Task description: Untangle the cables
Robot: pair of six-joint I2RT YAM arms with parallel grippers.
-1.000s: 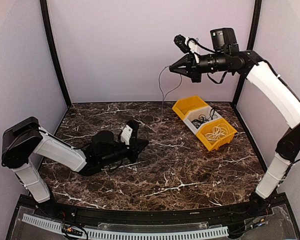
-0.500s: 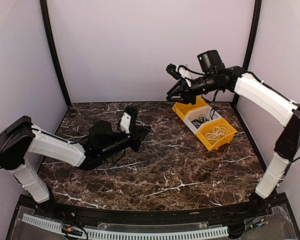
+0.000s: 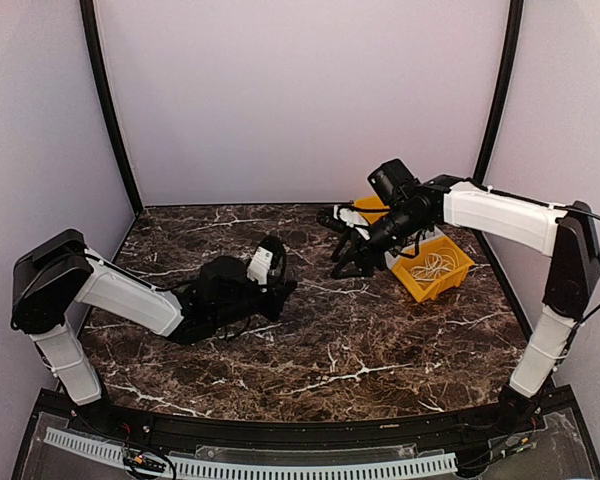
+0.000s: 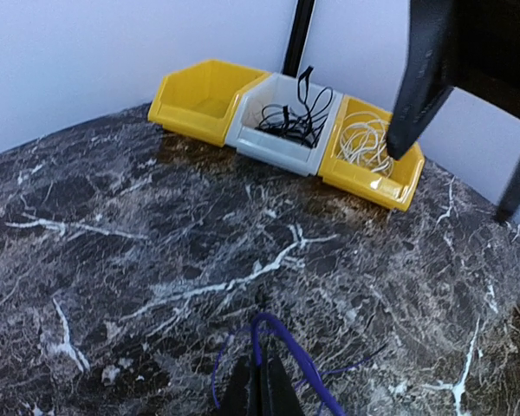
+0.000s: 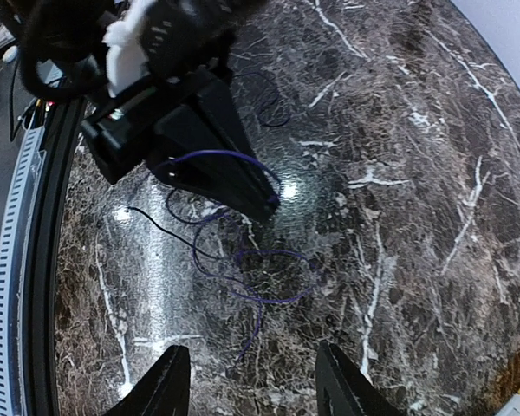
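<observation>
A thin dark purple cable [image 5: 273, 269] lies in loose loops on the marble table, with a thinner black strand [image 5: 156, 224] crossing it. My left gripper [image 3: 290, 286] is low over the table and shut on one loop of that cable [image 4: 282, 338]. My right gripper [image 3: 344, 262] hovers just right of it, open, its fingers [image 5: 167, 386] straddling the free end with nothing between them. In the left wrist view the right fingers [image 4: 420, 78] hang at the top right. Black cables [image 4: 290, 117] fill the grey bin and a white cable [image 3: 436, 266] lies in a yellow bin.
Three bins stand in a row at the back right: an empty yellow bin [image 4: 199, 95], the grey bin [image 4: 273, 147] and the yellow bin [image 3: 420, 285] nearest the right arm. Walls close the back and sides. A ribbed strip [image 3: 250, 465] runs along the near edge.
My right arm came down from high at the back toward the left gripper and opened its jaws, letting go of the cable that hung from it. The left gripper stayed shut, shifting slightly.
</observation>
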